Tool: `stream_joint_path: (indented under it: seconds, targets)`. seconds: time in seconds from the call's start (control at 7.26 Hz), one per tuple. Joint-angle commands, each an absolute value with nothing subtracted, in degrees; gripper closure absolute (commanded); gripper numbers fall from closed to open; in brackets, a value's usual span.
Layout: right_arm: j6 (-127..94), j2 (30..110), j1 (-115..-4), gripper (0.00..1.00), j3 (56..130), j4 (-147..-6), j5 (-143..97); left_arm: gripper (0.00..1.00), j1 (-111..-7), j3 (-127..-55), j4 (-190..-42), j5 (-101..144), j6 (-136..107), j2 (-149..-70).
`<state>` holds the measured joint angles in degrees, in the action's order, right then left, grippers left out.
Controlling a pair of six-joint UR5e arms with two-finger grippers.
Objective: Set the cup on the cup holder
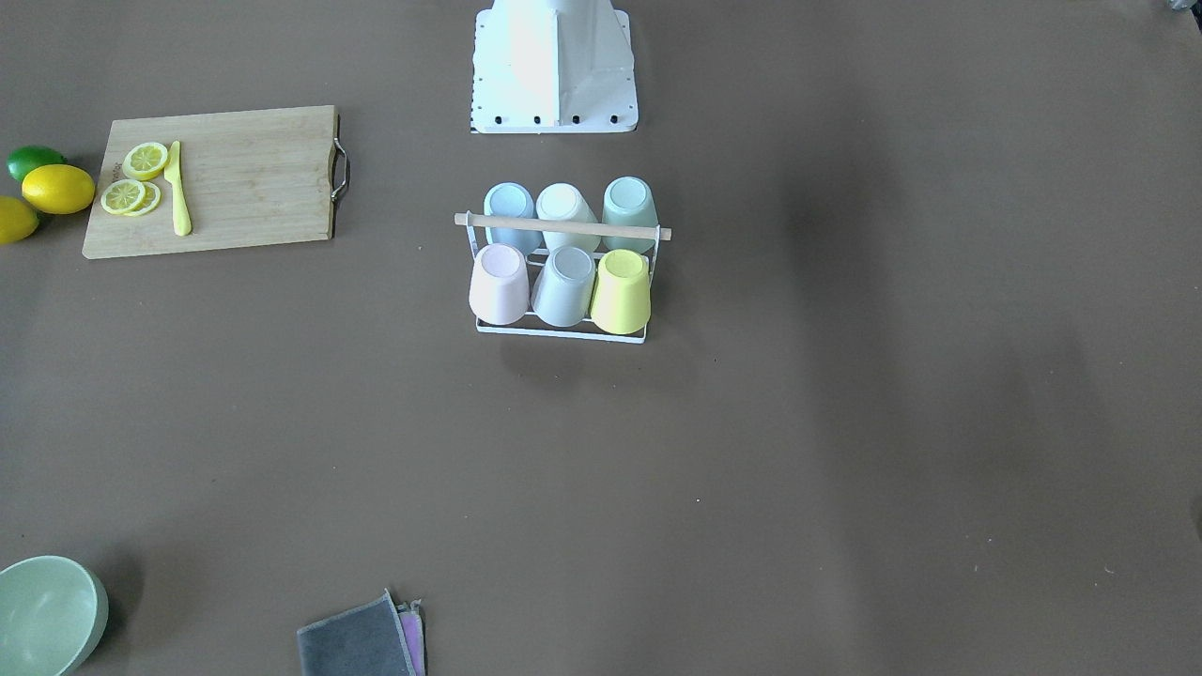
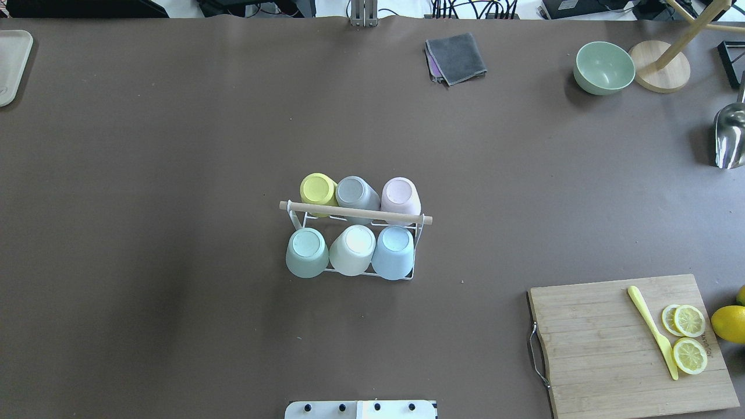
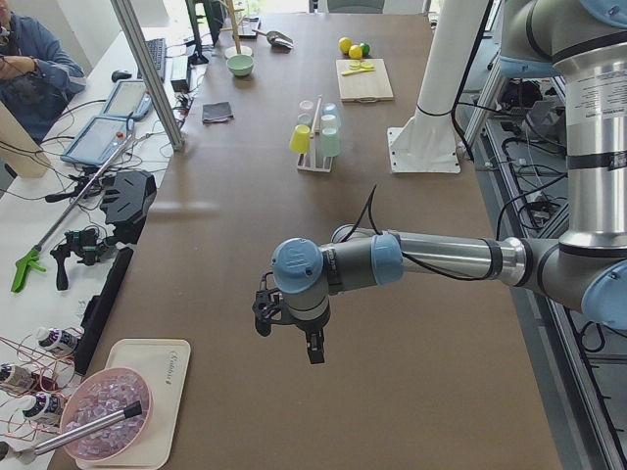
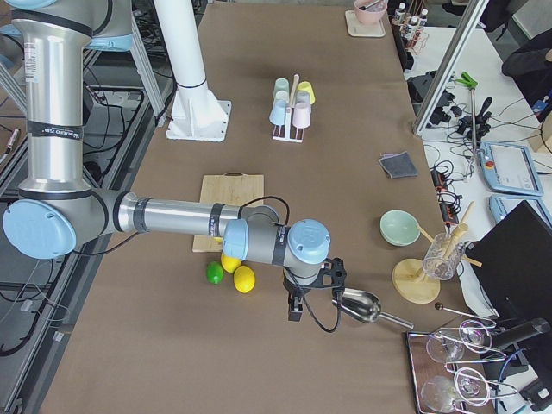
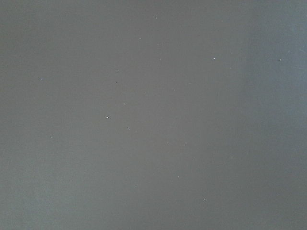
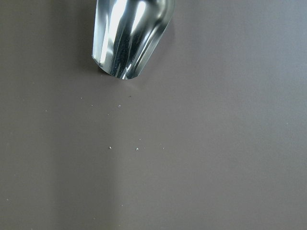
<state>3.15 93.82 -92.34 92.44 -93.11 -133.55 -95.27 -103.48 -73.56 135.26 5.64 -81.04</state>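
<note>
The white wire cup holder (image 2: 414, 244) with a wooden rod handle (image 2: 355, 212) stands at the table's middle, also in the front view (image 1: 563, 226). Several cups sit upside down on its prongs, among them a yellow cup (image 1: 621, 291), a pink cup (image 1: 499, 284) and a blue cup (image 1: 512, 214). My left gripper (image 3: 306, 338) hangs over bare table far from the holder. My right gripper (image 4: 296, 306) hangs near a metal scoop (image 4: 360, 306). Both show only in the side views, so I cannot tell whether they are open or shut.
A cutting board (image 2: 605, 343) bears lemon slices and a yellow knife (image 2: 652, 331), with lemons (image 1: 58, 188) beside it. A green bowl (image 2: 603, 67), grey cloth (image 2: 457, 57), the scoop (image 6: 129, 33) and a tray (image 2: 11, 64) lie at the table's edges.
</note>
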Motion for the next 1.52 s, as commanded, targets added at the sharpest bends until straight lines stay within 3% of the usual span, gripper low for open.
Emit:
stream_joint_path:
  seconds: [0.0,1.38]
  targets:
    - [2.0,93.7,-92.5,0.00,93.3,-93.3,-134.3,0.02,-95.3,-103.4,-73.6,135.3,5.6,-80.9]
    - [-0.1,93.6,-92.5,0.00,93.6,-93.3,-134.6,0.02,-95.3,-103.4,-73.6,135.2,5.6,-81.0]
